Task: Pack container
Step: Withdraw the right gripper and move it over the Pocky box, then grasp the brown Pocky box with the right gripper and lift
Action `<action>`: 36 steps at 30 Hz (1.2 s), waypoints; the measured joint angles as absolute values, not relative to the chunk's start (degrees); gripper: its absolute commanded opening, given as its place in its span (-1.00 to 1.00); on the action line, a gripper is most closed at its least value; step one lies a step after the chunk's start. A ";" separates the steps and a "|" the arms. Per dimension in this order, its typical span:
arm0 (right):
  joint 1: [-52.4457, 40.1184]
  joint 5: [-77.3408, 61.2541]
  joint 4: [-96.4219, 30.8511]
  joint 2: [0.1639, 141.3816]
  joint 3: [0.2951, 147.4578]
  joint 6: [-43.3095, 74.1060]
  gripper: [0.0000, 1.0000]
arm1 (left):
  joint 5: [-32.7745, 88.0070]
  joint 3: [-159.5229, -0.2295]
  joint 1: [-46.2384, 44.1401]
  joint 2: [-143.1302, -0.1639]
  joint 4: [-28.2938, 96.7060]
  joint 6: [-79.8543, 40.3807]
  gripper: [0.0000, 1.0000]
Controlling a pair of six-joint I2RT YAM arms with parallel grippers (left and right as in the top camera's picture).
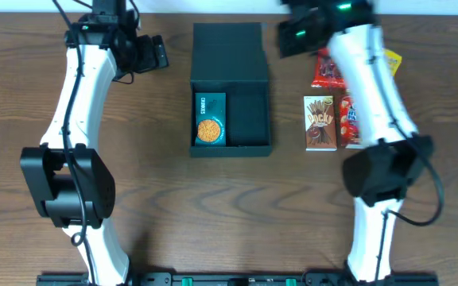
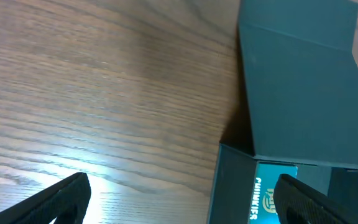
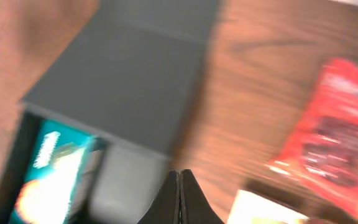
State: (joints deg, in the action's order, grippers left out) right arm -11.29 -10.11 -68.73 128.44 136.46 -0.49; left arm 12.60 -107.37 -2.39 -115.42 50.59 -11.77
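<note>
The dark teal-grey container (image 1: 249, 119) stands open at the table's middle, its flap lid (image 1: 229, 52) lying back behind it. A teal snack box (image 1: 210, 119) lies in its left half; the right half is bare. My left gripper (image 1: 156, 53) is open and empty, left of the lid; its wrist view shows the container (image 2: 303, 99) and snack box (image 2: 272, 196). My right gripper (image 1: 293, 36) is shut and empty, at the lid's right; its blurred wrist view (image 3: 180, 199) shows the container (image 3: 129, 81).
Right of the container lie a brown Pocky box (image 1: 320, 122), a red snack box (image 1: 351, 121), a red packet (image 1: 327, 70) and a yellow packet (image 1: 391, 61), partly under my right arm. The red packet also shows in the right wrist view (image 3: 337, 137).
</note>
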 measured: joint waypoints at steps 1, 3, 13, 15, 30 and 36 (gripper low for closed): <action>-9.17 -10.04 -69.17 128.60 136.46 -0.54 -0.97 | 12.47 -107.37 -2.66 -115.42 50.61 -11.77 0.91; -5.61 -9.87 -71.05 129.71 136.44 -0.56 -0.67 | 12.45 -107.37 -3.01 -115.44 50.61 -11.77 0.91; -0.03 -9.61 -84.38 132.75 135.94 -6.42 0.99 | 12.03 -107.37 -3.49 -115.61 50.02 -12.01 0.91; -0.03 -9.69 -85.03 132.75 135.92 -6.74 0.98 | 12.01 -107.37 -3.49 -115.66 49.74 -12.01 0.90; 4.93 -14.57 -71.07 118.56 105.84 -7.84 0.98 | 10.39 -107.37 -3.49 -115.79 48.86 -12.01 0.90; 5.74 -14.02 -59.20 105.65 87.88 -7.20 0.99 | 9.43 -107.37 -3.49 -115.79 46.13 -12.01 0.91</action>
State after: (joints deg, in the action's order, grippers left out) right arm 5.74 -14.02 -59.20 105.65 87.88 -7.20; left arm 9.43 -107.37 -3.49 -115.79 46.13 -12.01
